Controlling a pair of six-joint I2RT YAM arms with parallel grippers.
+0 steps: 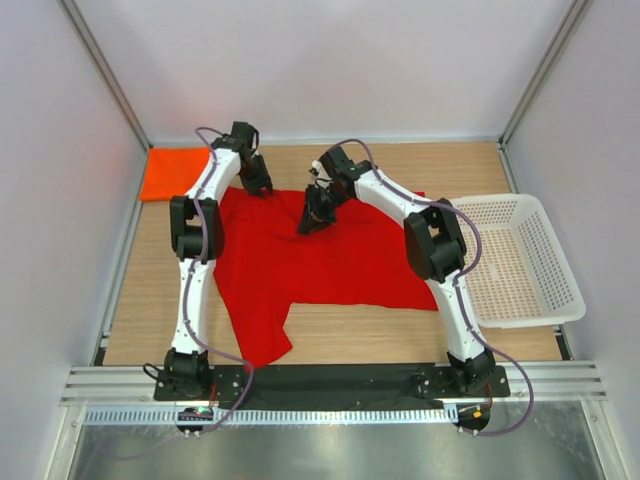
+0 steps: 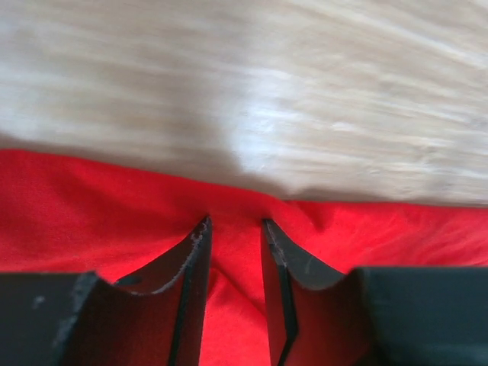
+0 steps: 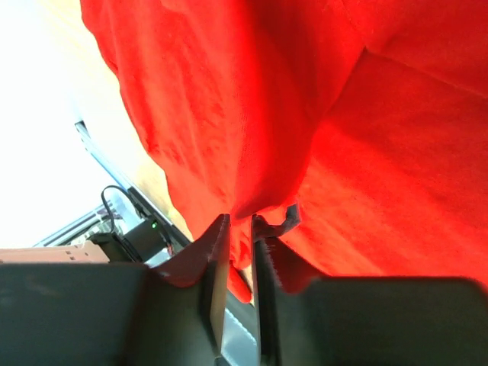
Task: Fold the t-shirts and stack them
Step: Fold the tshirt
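Left gripper (image 2: 235, 223) sits on the far hem of the plain deep-red short-sleeved cloth t-shirt (image 1: 330, 260). Jaws are slightly apart with a ridge of cloth between them, and puckers run into the tips, but I read it as opening, not clamped on the hem. Right gripper (image 3: 240, 219) is further along that far side, jaws nearly together with a tuck of red cloth at the tips; can't tell if it's gripping. Probably both are there to draw the far edge over for a fold. Red shirt lies spread mid wooden tabletop (image 1: 400, 335), folded in half, lightly creased, one flap reaching the near edge. Bright orange folded cloth t-shirt (image 1: 175, 172) sits in the far-left corner, likely the stack base.
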